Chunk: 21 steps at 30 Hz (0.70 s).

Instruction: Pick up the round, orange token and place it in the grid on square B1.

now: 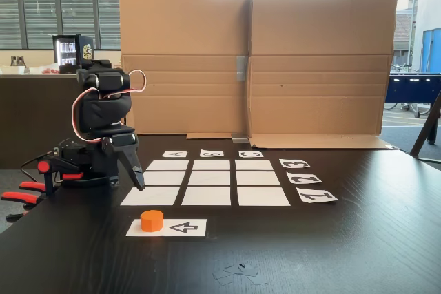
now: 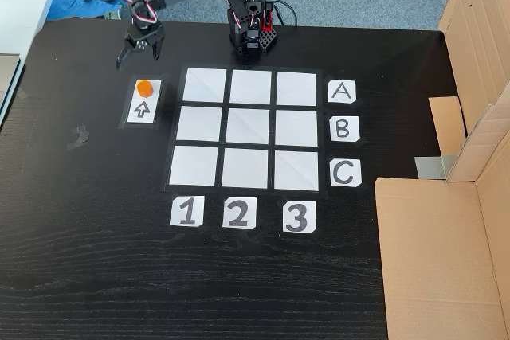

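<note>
- The small bright orange cylindrical token (image 2: 143,87) sits on a white paper strip printed with a black arrow (image 2: 143,102), left of the white nine-rectangle paper grid (image 2: 250,128) in a fixed view.
- The black two-finger gripper (image 2: 140,52) hangs empty just beyond the strip, fingers spread apart, though how wide is hard to judge.
- Plain white paper square B1 (image 2: 198,124) lies bare.
- Brown cardboard walls (image 1: 255,60) stand behind the black wooden table (image 1: 331,246); red-handled clamps (image 1: 27,194) flank the arm's base.

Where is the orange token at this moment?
The token sits on the arrow strip, left of the grid in a fixed view from above, with the open gripper just beyond it.
</note>
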{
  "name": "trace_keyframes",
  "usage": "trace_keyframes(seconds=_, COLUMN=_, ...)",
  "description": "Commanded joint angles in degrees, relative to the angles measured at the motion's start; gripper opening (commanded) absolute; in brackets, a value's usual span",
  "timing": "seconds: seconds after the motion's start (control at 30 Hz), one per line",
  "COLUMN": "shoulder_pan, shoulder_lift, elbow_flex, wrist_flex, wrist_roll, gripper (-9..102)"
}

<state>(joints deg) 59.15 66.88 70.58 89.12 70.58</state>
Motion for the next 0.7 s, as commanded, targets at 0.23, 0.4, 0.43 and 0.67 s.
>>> trace_keyframes(seconds=0.23, shoulder_pan=-4.04, shoulder_lift=-4.57, elbow_flex=-5.54, wrist_flex=-0.53, wrist_roll=0.79, gripper=52)
trace_keyframes(seconds=0.4, shoulder_pan=-5.8, shoulder_lift=-6.77, elbow_flex=-5.8, wrist_flex=-0.97, wrist_roll=0.97, gripper=52)
trace_keyframes(seconds=0.43, shoulder_pan=-6.06, shoulder_lift=-7.03, elbow_flex=-5.8, wrist_flex=-1.23, wrist_roll=1.05, gripper=52)
trace_keyframes(seconds=0.67, shoulder_pan=-6.77, shoulder_lift=-9.58, elbow_flex=-8.0, wrist_flex=-2.64, wrist_roll=3.43, gripper=53)
